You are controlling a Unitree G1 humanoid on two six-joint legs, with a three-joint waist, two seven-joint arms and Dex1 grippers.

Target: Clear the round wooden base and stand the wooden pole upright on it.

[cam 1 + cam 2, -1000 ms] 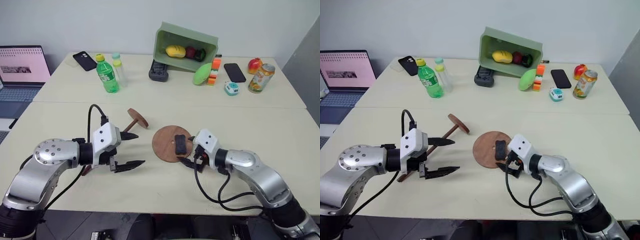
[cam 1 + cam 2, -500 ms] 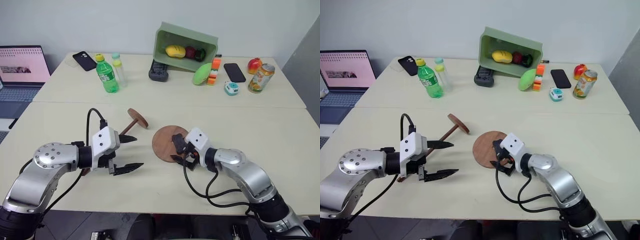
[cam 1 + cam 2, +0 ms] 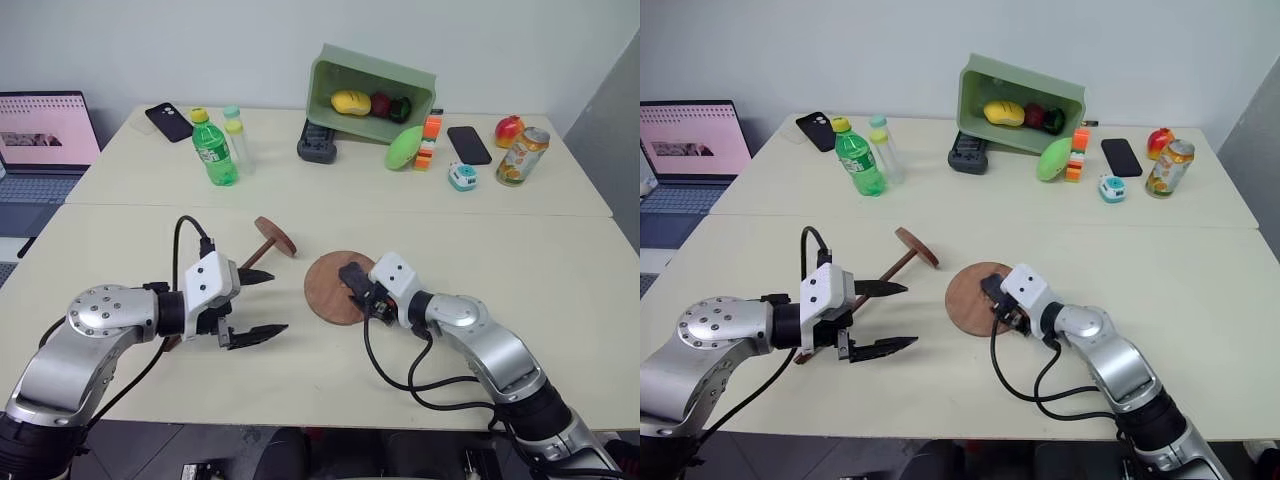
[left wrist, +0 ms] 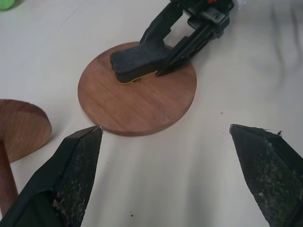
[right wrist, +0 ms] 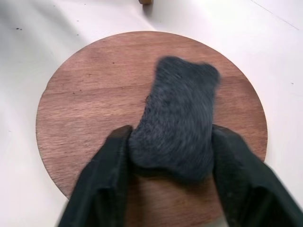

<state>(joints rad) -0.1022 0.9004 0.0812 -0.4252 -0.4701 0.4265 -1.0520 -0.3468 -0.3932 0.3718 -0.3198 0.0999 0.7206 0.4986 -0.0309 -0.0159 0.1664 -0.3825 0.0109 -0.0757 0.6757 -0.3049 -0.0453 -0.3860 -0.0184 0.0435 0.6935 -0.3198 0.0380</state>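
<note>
- I see the round wooden base (image 3: 333,288) lying flat near the middle of the front desk, closer to its far edge than its near one; it is a reddish-brown disc with fine grain lines.
- A small dark grey pad (image 5: 177,118) sits on the base, covering the middle, its surface fuzzy.
- My right gripper (image 5: 170,165) has its two black fingers pressed against both sides of the pad, clamped on it over the disc.
- The wooden pole (image 3: 262,247) lies tipped over on the desk just left of the base, apart from it: a thin dark rod with a smaller reddish-brown disc at its far end, standing on edge.
- My left gripper (image 3: 262,304) hangs with fingers spread wide, holding nothing, over the rod's near end.
</note>
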